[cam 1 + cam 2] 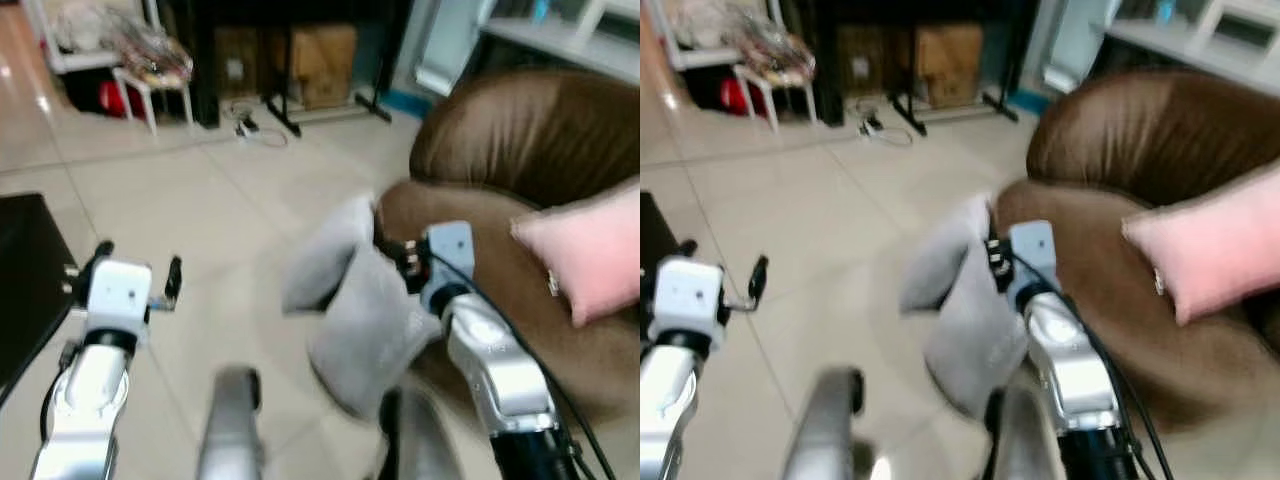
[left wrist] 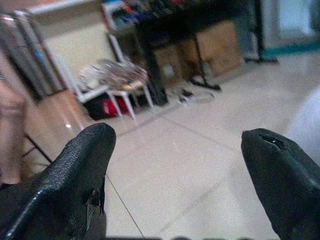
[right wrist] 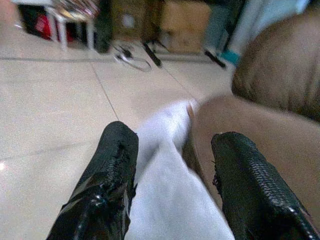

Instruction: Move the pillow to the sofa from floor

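Black fingers (image 3: pixel 112 185) of the right gripper (image 3: pixel 172 190) hold the grey pillow (image 1: pixel 365 320), hanging beside the sofa (image 1: pixel 520 150) front; closure has been made while the left gripper (image 2: pixel 185 185), spread, hangs clear.

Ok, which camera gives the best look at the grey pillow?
The left eye view: the grey pillow shows whole, hanging from the right gripper by the brown sofa. The right eye view shows the same, blurrier. The right wrist view has a close, partial strip between the right tool fingers.
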`<state>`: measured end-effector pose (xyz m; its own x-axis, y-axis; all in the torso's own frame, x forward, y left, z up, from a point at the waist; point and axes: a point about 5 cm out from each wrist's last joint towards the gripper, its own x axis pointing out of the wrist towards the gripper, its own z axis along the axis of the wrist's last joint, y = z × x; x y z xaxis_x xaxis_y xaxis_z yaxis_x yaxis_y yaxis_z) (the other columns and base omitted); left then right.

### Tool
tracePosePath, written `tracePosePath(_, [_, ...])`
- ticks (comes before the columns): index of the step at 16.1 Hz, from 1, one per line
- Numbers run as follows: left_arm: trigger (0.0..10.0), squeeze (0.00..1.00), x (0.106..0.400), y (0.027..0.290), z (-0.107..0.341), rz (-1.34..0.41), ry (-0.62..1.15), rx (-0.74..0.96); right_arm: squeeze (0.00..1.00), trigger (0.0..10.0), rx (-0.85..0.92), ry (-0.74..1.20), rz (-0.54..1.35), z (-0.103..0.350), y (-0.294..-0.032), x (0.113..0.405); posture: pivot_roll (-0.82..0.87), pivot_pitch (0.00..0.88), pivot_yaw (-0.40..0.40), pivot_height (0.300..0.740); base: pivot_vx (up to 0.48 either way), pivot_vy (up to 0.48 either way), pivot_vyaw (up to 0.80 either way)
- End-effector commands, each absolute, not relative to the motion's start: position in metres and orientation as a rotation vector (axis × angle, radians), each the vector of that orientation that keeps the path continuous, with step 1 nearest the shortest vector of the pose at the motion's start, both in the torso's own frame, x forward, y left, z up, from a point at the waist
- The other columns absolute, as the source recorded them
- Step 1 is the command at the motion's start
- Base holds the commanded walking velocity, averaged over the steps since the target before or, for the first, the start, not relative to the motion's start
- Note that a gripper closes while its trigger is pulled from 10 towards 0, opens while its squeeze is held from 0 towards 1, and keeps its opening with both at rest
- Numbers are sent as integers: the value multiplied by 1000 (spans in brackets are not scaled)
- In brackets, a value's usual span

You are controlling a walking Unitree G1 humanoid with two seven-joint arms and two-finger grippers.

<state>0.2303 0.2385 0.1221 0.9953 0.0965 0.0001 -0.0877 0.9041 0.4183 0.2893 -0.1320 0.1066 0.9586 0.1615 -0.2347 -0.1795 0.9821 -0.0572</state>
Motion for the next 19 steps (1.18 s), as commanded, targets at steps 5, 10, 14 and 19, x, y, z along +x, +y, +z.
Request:
tracePosePath(5, [10000, 0, 243, 231, 131, 24, -28, 418, 0, 10000, -104, 215, 137, 109, -135, 290, 17, 0, -43, 550, 0, 0, 0])
tracePosePath(10, [10000, 0, 253, 225, 135, -27, -51, 381, 0, 10000, -105, 200, 103, 110, -139, 289, -4, 0, 4, 550, 110, 0, 0])
tracePosePath(14, [10000, 0, 255, 226, 135, -37, -49, 364, 0, 10000, -160, 159, 110, 116, -139, 287, -23, 0, 31, 550, 356, 0, 400])
tracePosePath(19, [10000, 0, 252, 228, 136, -27, -51, 364, 0, 10000, -130, 186, 102, 112, -135, 289, -6, 0, 10, 550, 378, 0, 158])
